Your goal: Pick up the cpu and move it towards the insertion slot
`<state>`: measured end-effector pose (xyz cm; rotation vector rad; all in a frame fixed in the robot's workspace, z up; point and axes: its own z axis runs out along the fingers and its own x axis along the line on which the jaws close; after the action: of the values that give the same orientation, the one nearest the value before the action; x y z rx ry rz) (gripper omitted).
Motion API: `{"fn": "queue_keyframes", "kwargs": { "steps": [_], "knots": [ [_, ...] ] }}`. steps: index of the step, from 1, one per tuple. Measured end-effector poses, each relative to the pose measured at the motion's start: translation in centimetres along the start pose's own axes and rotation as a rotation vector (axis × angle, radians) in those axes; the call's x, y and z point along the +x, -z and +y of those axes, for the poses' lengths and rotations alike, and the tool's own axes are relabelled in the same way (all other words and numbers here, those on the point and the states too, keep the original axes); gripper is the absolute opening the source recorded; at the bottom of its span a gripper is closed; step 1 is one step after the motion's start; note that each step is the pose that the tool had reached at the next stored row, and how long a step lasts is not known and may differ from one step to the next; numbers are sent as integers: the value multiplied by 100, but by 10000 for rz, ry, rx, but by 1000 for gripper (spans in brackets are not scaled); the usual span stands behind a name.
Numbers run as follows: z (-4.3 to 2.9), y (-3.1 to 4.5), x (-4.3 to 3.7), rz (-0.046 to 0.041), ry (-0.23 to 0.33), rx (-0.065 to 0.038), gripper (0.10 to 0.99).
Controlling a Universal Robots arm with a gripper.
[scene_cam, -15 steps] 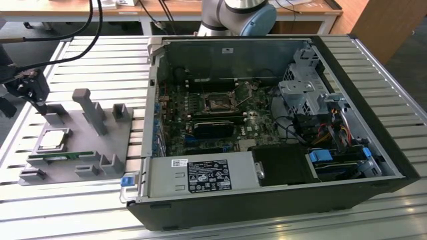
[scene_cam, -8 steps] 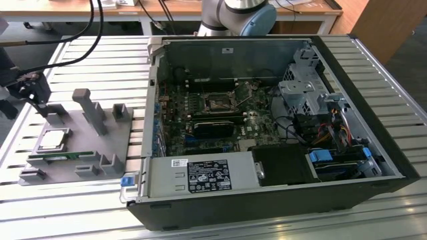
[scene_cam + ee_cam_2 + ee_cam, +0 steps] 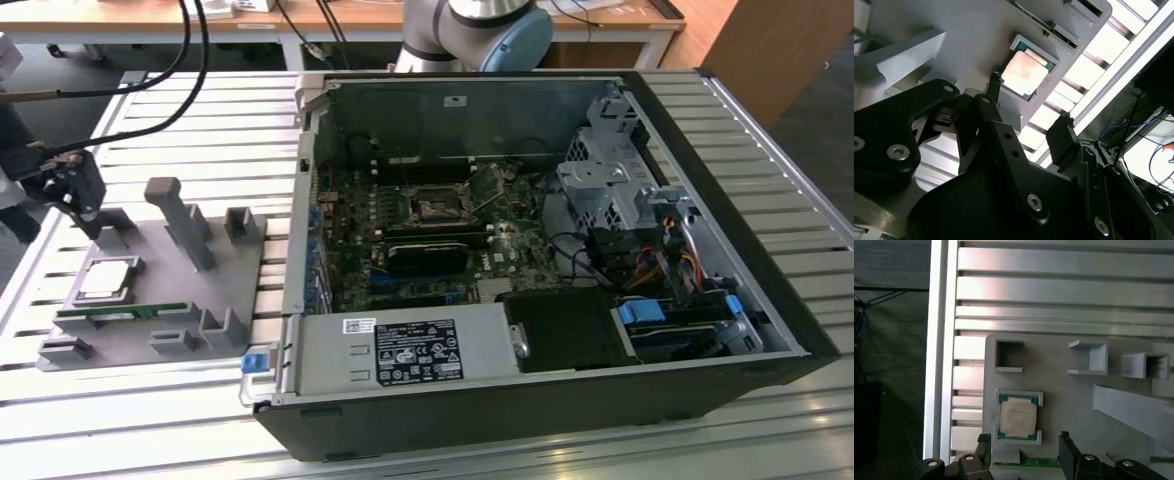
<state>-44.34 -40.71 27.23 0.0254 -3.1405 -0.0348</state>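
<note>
cpu [image 3: 1018, 418]: silver top, green rim | tray [image 3: 1054, 385]: plain grey | table [image 3: 1054, 290]: silvery, ribbed in parallel slats | pincer [image 3: 1030, 102]: black, silver screws | stick [image 3: 120, 313]: green | slot [image 3: 435, 208]: dark, silver frame | board [image 3: 514, 250]: dark green | case [image 3: 534, 410]: black | latch [image 3: 254, 362]: blue | arm [image 3: 481, 30]: grey, light-blue cap | cables [image 3: 174, 60]: black

Counting one cpu [image 3: 1017, 418] and one green memory stick [image 3: 127, 311] sitting on one grey holder tray [image 3: 160, 285]. Also seeing one open computer case [image 3: 534, 400], one insertion slot [image 3: 437, 207] inside it, one gripper [image 3: 1024, 437], one arm [image 3: 481, 30].
</note>
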Motion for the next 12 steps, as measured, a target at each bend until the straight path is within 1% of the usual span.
{"fn": "queue_keyframes", "kwargs": {
  "steps": [9,11,12],
  "knots": [
    [-3,-90,1,1,-1,0,647],
    [-5,-117,1,0,-1,0,659],
    [-5,-131,1,0,-1,0,718]
  ]
}}
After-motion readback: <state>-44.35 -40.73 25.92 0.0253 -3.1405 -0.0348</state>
